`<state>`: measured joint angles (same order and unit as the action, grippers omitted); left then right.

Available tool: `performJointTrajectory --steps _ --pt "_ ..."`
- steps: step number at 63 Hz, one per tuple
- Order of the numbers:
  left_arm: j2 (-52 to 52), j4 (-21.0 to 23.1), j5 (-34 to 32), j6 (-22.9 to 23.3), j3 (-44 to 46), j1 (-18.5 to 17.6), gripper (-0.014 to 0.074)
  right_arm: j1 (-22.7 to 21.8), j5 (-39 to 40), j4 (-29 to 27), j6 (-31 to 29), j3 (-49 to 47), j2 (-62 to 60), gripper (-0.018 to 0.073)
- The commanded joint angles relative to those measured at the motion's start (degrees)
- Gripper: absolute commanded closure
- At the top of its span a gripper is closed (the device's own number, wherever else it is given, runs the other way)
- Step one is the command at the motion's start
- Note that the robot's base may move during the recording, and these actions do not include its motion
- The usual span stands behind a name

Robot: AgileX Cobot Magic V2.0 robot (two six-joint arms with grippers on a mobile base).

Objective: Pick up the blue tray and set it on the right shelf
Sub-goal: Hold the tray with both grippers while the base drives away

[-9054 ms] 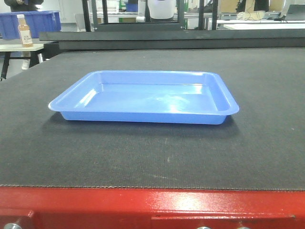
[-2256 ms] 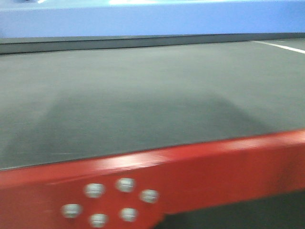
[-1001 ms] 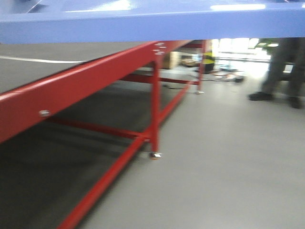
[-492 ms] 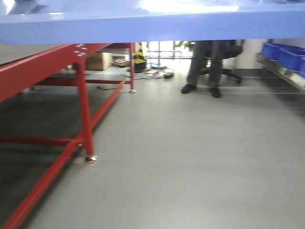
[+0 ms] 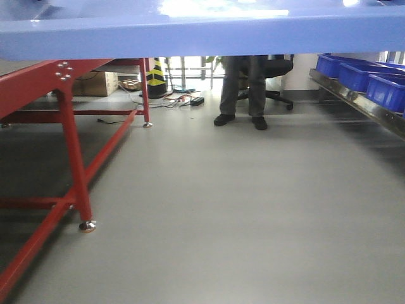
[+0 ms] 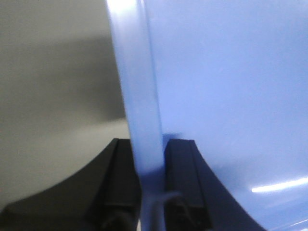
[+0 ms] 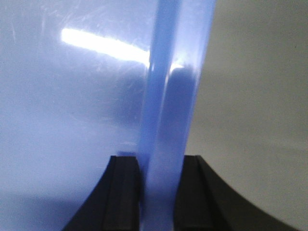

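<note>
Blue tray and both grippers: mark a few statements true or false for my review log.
The left gripper is shut on the rim of the blue tray. True.
The right gripper hangs open, off the tray. False: it clamps the rim too.
The tray rests on the red-framed table. False: it is held up, and the table stands off to the left.
At right, dark-blue bins sit on the steel shelf. True.

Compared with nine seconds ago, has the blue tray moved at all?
Yes. The blue tray lay on the red table; now it is lifted clear of it, spanning the top of the view, with the table off to the left.
</note>
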<state>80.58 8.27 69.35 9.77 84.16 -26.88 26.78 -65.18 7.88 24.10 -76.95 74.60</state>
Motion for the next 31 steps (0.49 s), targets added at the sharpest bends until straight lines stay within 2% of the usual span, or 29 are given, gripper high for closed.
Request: performJointTrajectory --steps 1,22,31 --pt "-1.77 2.53 -1.6 -2.36 2.04 -0.72 0.0645 0.12 4.31 0.43 -2.1 -1.74 -1.72 0.0503" --pt "-1.77 2.58 -0.14 -2.36 2.04 -0.72 0.0645 0.12 4.26 0.43 -2.1 -1.74 -1.72 0.0503" --pt "-1.77 3.87 -0.17 -2.36 2.04 -0.72 0.0645 0.12 4.33 0.43 -2.1 -1.74 -1.72 0.0503"
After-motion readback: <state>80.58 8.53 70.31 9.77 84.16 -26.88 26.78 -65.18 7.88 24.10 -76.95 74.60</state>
